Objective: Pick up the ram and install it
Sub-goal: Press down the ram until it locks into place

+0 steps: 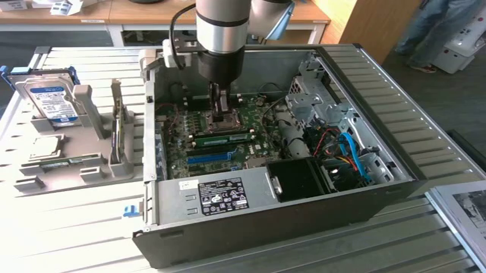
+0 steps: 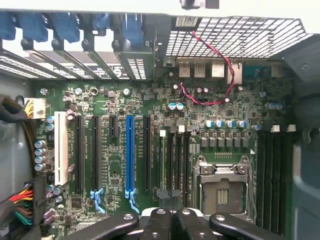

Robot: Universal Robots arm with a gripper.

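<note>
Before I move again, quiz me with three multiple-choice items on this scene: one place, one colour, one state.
1. Where is the tool?
A. Outside the case, over the rack
B. Inside the case, over the board
C. Raised well above the case

2. What colour is the long slot beside the black ones?
A. Red
B. Yellow
C. Blue

3. What state is the CPU socket in?
A. Bare, with no chip in it
B. Covered by a cooler
C. Holding a chip

Key: 1 B, since the exterior view shows the arm reaching down into the open case, with the green ram just under the tool. 2 C, since the wrist view shows it bright blue. 3 A, since the socket frame surrounds a bare centre.
</note>
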